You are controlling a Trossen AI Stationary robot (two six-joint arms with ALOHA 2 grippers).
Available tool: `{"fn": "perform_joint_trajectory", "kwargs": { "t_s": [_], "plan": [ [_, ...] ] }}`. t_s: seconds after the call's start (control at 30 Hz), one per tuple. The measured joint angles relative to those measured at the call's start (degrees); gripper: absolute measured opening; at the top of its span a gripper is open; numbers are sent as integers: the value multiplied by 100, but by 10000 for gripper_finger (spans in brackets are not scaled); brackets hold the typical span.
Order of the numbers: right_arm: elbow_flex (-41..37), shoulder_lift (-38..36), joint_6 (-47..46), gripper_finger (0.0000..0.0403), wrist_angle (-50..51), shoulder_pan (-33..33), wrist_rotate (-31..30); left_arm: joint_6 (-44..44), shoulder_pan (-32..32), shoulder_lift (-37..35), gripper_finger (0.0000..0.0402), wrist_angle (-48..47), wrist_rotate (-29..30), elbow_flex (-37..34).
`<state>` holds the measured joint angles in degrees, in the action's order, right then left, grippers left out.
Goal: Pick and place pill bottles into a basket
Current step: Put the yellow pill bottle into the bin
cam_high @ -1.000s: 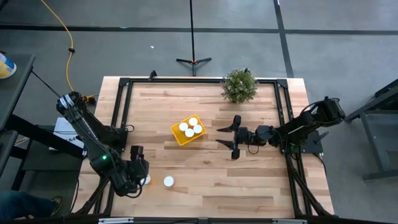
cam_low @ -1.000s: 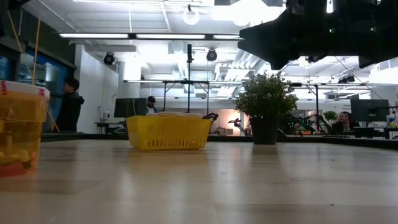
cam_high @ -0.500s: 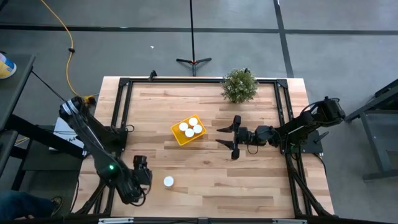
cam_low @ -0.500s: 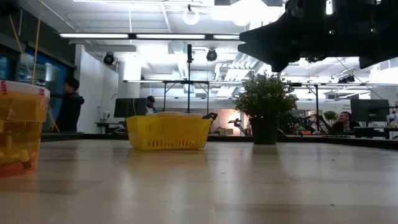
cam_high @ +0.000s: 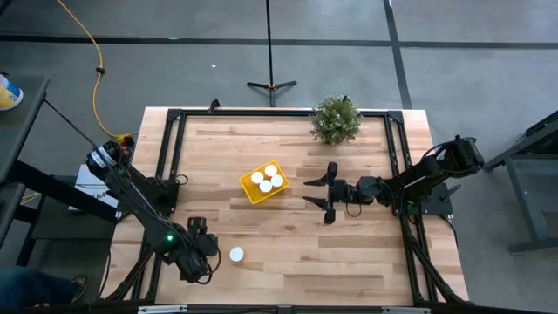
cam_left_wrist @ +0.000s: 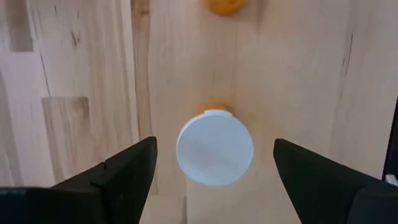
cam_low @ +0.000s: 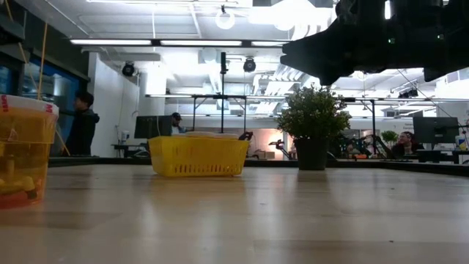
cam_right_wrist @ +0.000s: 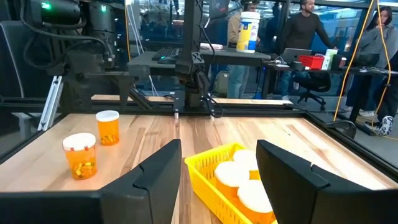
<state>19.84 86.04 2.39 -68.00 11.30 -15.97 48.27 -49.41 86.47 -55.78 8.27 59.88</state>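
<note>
Left gripper jaws open, straddling a white-capped pill bottle on the surface; high view hides that bottle under the arm, showing only a second one. Basket mid-surface holds four. Right gripper beside basket, jaws open, empty. No legible writing.

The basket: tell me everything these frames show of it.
The basket is a small bright yellow rectangular bin, plastic by its look, with slotted sides visible in the low view. It stands upright on the wooden table near the middle, turned at an angle to the table's edges. Four white-capped bottles sit inside. Nothing else touches it: the right end effector hangs open beside it, apart, and the plant stands farther back.
</note>
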Motion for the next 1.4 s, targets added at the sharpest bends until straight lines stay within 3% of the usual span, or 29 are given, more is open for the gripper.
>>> {"fn": "perform_joint_trajectory", "kwargs": {
  "t_s": [0.1, 0.77, 1.0, 1.4],
  "plan": [
    [0, 0, 2, 199, 8, 0, 1, -5, -9, 29, 356, 45, 197, 0],
    [0, 0, 17, 199, 8, 0, 4, -2, -9, 448, 356, 376, -113, -221],
    [0, 0, 21, 199, 8, -1, 4, -56, -7, 465, 356, 362, 112, -221],
    [0, 0, 60, 199, 8, 0, 7, -149, -4, 481, 344, 375, 9, -221]
  ]
}}
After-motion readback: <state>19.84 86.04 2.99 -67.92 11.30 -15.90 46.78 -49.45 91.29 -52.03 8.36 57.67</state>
